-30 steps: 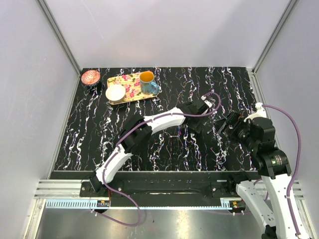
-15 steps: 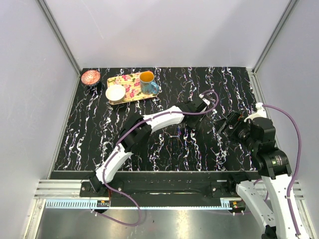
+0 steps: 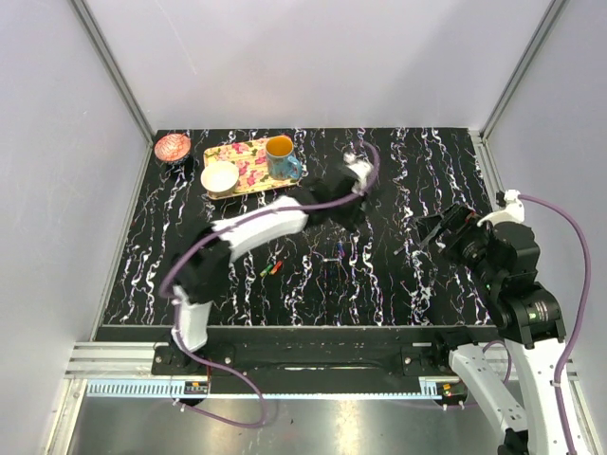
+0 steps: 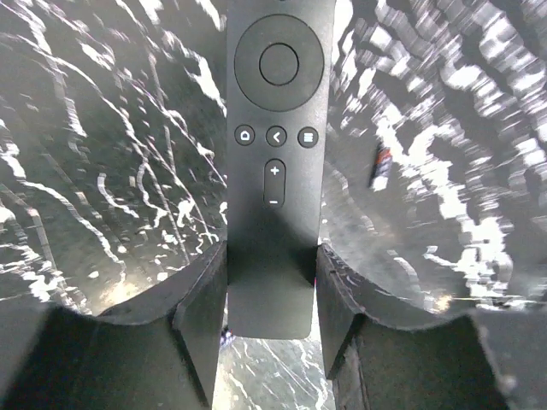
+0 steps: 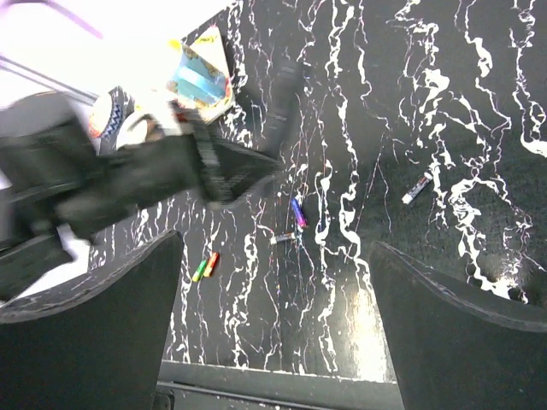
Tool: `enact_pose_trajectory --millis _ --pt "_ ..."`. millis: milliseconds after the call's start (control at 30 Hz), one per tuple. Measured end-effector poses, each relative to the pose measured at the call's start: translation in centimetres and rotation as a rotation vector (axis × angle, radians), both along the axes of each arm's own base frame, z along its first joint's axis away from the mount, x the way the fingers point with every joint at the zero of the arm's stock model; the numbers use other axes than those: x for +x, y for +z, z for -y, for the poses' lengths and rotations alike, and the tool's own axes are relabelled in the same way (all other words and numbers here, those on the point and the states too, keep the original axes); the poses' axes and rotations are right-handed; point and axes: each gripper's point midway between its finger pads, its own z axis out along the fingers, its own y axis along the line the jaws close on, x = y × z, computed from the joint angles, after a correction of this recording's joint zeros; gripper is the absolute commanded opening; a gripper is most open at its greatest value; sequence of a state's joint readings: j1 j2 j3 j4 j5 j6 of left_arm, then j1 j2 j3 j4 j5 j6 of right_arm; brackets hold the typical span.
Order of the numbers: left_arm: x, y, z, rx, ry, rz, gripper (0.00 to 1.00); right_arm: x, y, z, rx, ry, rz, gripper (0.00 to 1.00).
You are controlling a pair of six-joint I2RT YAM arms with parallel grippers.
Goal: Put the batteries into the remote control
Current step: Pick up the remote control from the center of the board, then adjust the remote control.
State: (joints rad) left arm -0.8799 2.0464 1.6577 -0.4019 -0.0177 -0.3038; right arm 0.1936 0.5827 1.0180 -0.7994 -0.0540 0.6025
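Currently the remote control (image 4: 275,162) is clamped by the left gripper (image 4: 272,260), long axis pointing straight ahead; batteries (image 5: 297,211) are scattered on the desk (image 3: 436,161) below; right gripper (image 5: 273,243) is spread wide.

At the table's (image 3: 427,161) far left a mug (image 3: 281,156) and bowl (image 3: 219,176) stand on the tray (image 3: 248,169), a dish (image 3: 173,147) just left of it; batteries (image 3: 273,269) lie mid-table, the remote control (image 4: 278,171) between the left gripper's (image 4: 272,256) fingers (image 4: 205,299).

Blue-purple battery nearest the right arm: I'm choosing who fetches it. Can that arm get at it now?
Probably yes. The right gripper is open and empty, the battery lies uncovered before it, and the left gripper, holding the remote control, hangs beyond.
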Motion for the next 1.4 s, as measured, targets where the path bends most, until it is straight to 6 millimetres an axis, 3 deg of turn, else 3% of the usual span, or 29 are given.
enact_pose_trajectory --millis 67,167,233,300,400,567,700,833,1033,1167,1400 --pt "0.6 4.6 -1.5 -0.138 0.038 0.042 0.00 0.4 0.4 0.3 0.005 -0.027 0.018 0.97" --pt "0.8 11.3 -5.7 -0.361 0.102 0.118 0.00 1.2 0.0 0.4 0.031 -0.055 0.036 0.91" --pt "0.4 14.2 -8.4 -0.507 0.132 0.163 0.00 1.7 -1.0 0.1 0.066 -0.058 0.043 0.93" --pt "-0.7 15.7 -10.8 -0.645 0.150 0.183 0.00 2.1 -2.4 -0.8 0.108 -0.033 0.034 0.99" --pt "-3.3 15.1 -12.1 -0.809 0.118 0.150 0.00 2.7 -3.3 -3.1 0.167 0.075 0.015 1.00" --pt "-7.9 11.1 -12.6 -0.974 0.064 -0.032 0.00 4.2 -1.7 -7.1 0.281 0.278 0.037 1.00" --pt "-9.9 13.2 -13.2 -1.137 0.004 -0.076 0.00 4.3 -0.6 -9.1 0.332 0.397 0.054 1.00" --pt "-10.6 14.5 -13.1 -1.229 -0.028 -0.143 0.00 4.0 -1.1 -11.7 0.334 0.503 0.021 1.00" --pt "-10.8 12.4 -12.8 -1.240 0.026 -0.291 0.00 2.0 -1.5 -17.3 0.258 0.685 -0.031 1.00" --pt "-11.2 11.9 -13.1 -1.238 0.037 -0.312 0.00 2.2 -1.0 -18.2 0.246 0.700 -0.004 1.00" --pt "-12.2 13.9 -13.4 -1.272 -0.012 -0.283 0.00 4.3 -1.1 -19.6 0.270 0.700 0.027 1.00"
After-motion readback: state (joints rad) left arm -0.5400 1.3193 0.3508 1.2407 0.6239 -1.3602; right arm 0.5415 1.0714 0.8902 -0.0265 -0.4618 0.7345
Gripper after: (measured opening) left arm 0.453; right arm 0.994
